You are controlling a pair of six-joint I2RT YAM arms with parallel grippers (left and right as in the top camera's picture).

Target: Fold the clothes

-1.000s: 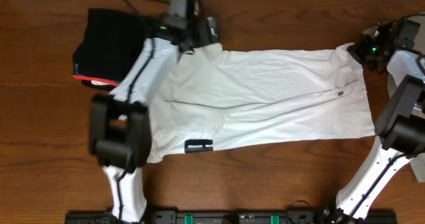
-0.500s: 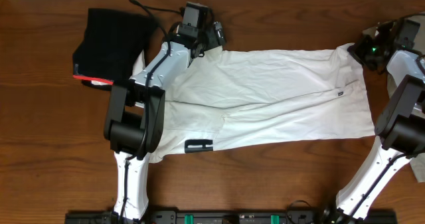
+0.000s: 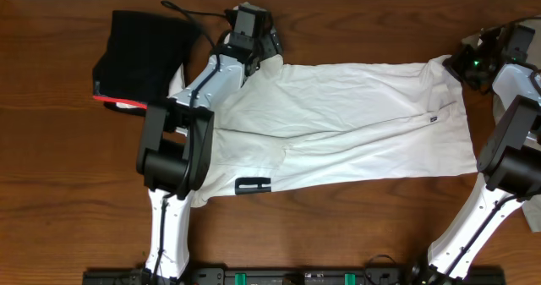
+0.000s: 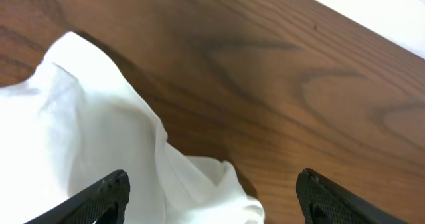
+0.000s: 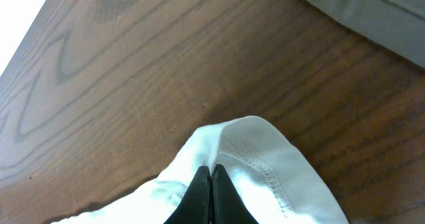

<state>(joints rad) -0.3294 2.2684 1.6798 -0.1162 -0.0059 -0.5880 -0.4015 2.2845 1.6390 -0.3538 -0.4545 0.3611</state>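
1. Overhead: high, straight down, whole table [image 3: 51, 192] and shirt [image 3: 355, 124] in frame.
2. Left wrist: close, low, looking past left tool [image 4: 212, 201] at one shirt corner and table's far edge.
3. Right wrist: close, looking past right tool [image 5: 210, 187] at the opposite shirt corner.
4. Overhead shares both corners.

Dark brown wooden table [image 3: 338, 226], grain plainly visible, spread beneath both the left jaws and the right jaws. Pale strip [image 4: 398, 11] past the table's far edge, ahead of the left jaws.
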